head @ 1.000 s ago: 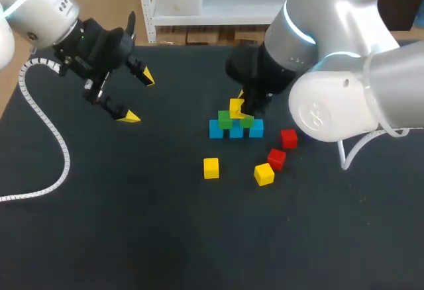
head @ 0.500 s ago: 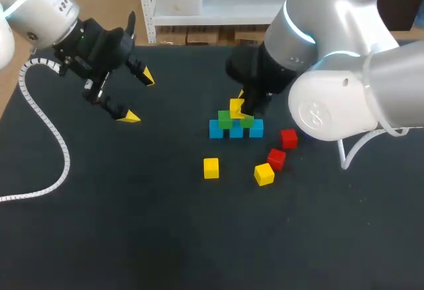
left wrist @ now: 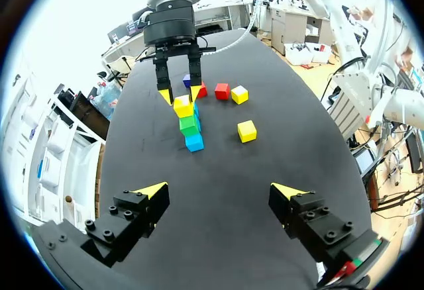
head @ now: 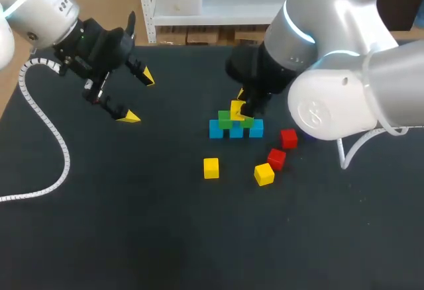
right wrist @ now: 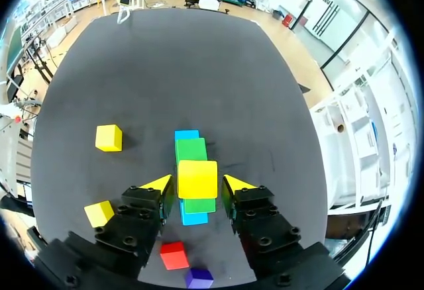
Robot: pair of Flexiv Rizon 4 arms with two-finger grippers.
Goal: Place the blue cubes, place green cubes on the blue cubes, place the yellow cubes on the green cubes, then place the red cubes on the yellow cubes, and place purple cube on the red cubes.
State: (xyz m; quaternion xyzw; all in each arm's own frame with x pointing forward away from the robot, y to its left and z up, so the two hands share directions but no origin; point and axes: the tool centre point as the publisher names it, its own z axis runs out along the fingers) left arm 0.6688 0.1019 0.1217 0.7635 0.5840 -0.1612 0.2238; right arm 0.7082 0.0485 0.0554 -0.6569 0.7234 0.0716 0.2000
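Three blue cubes (head: 216, 130) form a row mid-table, with two green cubes (head: 225, 120) on them. A yellow cube (head: 236, 110) rests on top of the green ones (right wrist: 190, 149). My right gripper (head: 242, 104) comes down over the stack, its fingers flanking that yellow cube (right wrist: 197, 178) with a thin gap on each side, so it is open. Two loose yellow cubes (head: 211, 167) (head: 264, 173) and two red cubes (head: 288, 138) (head: 276, 158) lie in front of the stack. A purple cube (right wrist: 198, 278) lies by a red one. My left gripper (head: 138, 96) hangs wide open and empty at the far left.
A white coiled cable (head: 46, 131) trails over the table's left side. The table's front half holds nothing but bare black mat (head: 199, 237). My right arm's large grey body (head: 344, 98) looms over the right side.
My right gripper's fingers have spread a little away from the yellow cube on the stack. The left arm has not moved.
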